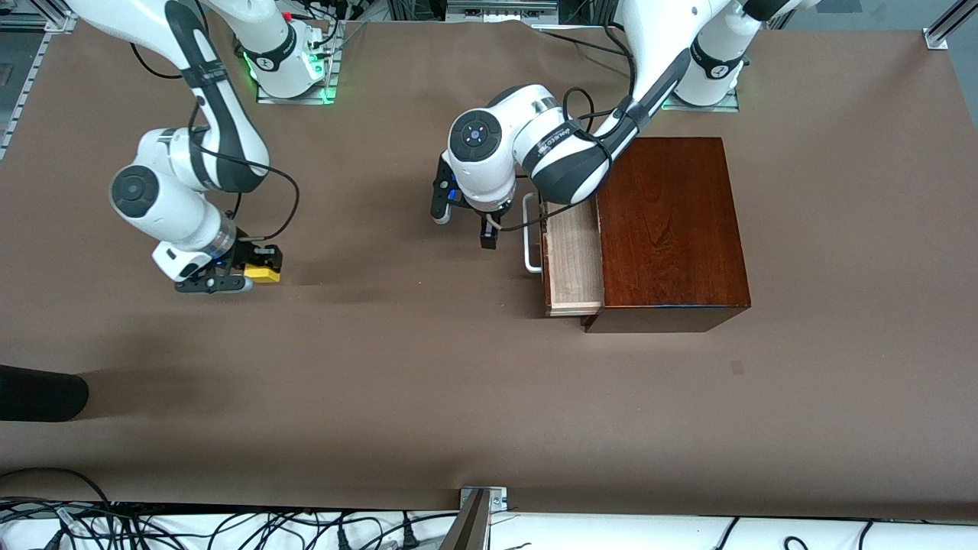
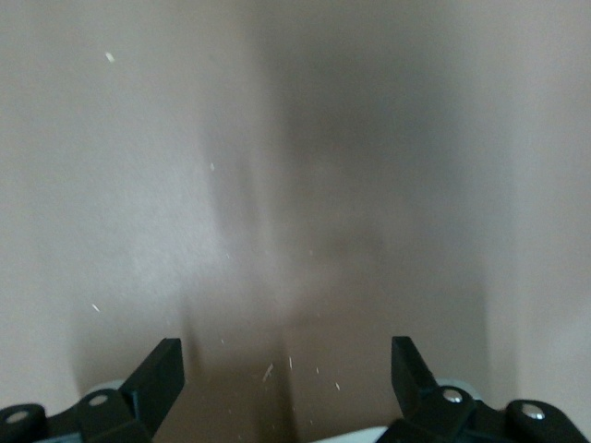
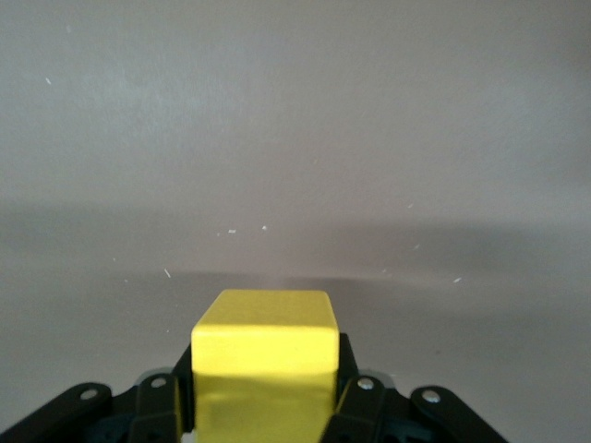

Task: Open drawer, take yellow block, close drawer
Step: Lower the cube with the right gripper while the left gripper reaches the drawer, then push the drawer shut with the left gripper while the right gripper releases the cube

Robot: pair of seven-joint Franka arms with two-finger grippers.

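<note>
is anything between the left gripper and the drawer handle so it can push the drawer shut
Nothing visible. The left gripper, open, hangs over bare table right in front of the white bar handle of the partly open drawer.

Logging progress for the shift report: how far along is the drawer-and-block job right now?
Done: the pale wooden drawer with its white bar handle stands pulled out of the reddish-brown box, and the small yellow cube is out. In hand: the right tool grips the cube over bare table toward the right arm's end. Left: closing the drawer; the left tool hangs open beside the handle.
</note>
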